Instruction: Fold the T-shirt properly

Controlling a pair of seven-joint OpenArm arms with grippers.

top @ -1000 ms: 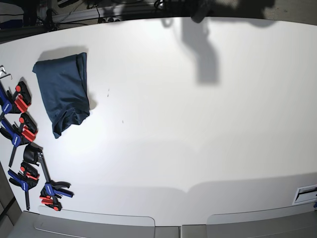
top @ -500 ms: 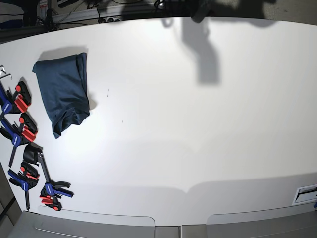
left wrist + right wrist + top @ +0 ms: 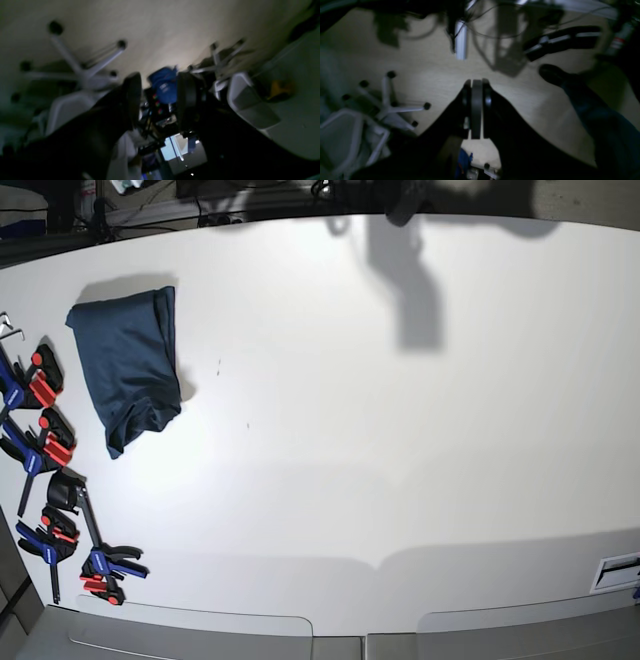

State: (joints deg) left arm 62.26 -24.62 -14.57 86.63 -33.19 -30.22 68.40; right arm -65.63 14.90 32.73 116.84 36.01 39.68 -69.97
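Observation:
The dark navy T-shirt [image 3: 129, 367] lies folded into a narrow bundle at the far left of the white table [image 3: 400, 440] in the base view, with no gripper near it. Neither arm shows in that view. In the left wrist view my left gripper [image 3: 157, 100] stands open, nothing between its black fingers [image 3: 132, 97], and it points away from the table toward the floor and chairs. In the right wrist view my right gripper [image 3: 477, 110] is shut with its pads pressed together on nothing, also aimed at the floor.
Several red-blue-black clamps [image 3: 45, 445] lie along the table's left edge, below and beside the shirt. A dark shadow [image 3: 405, 290] falls on the table's far middle. Office chair bases [image 3: 82, 70] and a person's leg [image 3: 595, 117] show in the wrist views.

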